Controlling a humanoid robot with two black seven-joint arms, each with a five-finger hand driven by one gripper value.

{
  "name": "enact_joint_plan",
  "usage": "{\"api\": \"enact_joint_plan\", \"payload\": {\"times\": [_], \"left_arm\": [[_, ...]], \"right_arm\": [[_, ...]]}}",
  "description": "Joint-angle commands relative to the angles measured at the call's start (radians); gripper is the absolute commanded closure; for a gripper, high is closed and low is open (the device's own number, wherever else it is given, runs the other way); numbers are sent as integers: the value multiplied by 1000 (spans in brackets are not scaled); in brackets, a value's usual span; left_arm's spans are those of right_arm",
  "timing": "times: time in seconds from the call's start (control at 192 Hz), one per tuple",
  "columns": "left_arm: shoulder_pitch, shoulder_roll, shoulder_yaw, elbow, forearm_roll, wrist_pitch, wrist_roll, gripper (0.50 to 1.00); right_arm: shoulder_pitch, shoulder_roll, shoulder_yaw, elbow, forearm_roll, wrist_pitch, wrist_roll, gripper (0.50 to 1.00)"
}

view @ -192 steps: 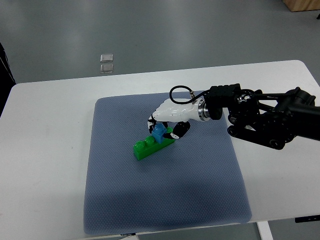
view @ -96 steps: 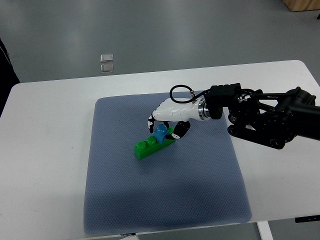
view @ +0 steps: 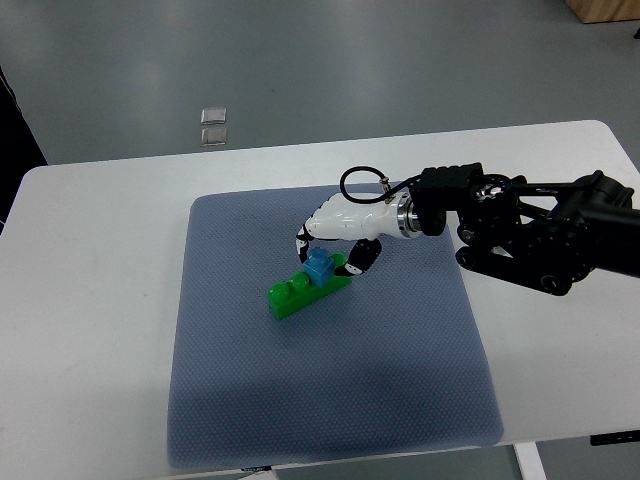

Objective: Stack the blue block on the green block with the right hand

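Over grey mat (view: 330, 390), right hand (view: 335, 232) grips blue block (view: 320, 266).

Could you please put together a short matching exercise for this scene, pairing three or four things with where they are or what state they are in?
Column one:
1. blue block
2. green block
3. right hand
4. mat

Column two:
A. lies flat on the white table
B. comes in from the picture's right, fingers curled round a block
C. rests on the grey-blue surface, studs up
D. sits on the longer block, near its middle

Pairs: 1-D, 2-C, 3-B, 4-A
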State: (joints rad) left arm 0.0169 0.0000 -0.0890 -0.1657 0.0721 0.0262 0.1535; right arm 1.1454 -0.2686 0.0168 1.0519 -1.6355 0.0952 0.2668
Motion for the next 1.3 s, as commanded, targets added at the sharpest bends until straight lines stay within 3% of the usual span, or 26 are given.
{"api": "enact_joint_plan", "payload": {"times": [0.0,0.146,0.208,0.255,0.312,0.615,0.854,1.125,1.151,1.245,1.25,1.297], "left_arm": [[0,0,0,0,0,0,0,500],[0,0,0,0,0,0,0,500],[0,0,0,0,0,0,0,500],[0,0,0,0,0,0,0,500],[0,0,0,0,0,0,0,500],[0,0,0,0,0,0,0,500],[0,0,0,0,0,0,0,500],[0,0,0,0,0,0,0,500],[0,0,0,0,0,0,0,500],[0,0,0,0,0,0,0,500],[0,0,0,0,0,0,0,500],[0,0,0,0,0,-2,0,500]], "right_arm": [[0,0,0,2,0,0,0,769],[2,-3,0,5,2,5,0,754],[2,-6,2,8,6,8,0,697],[2,-8,3,11,9,14,0,597],[2,-6,8,13,19,17,0,581],[30,-26,18,36,147,101,-9,576],[14,-50,158,36,353,199,-15,576],[-50,-113,232,22,643,201,-43,576],[-75,-129,245,7,770,193,-70,576],[-93,-133,258,-3,856,190,-77,576],[-113,-135,276,-13,967,193,-81,576],[-128,-136,284,-23,1049,196,-81,576]]}}
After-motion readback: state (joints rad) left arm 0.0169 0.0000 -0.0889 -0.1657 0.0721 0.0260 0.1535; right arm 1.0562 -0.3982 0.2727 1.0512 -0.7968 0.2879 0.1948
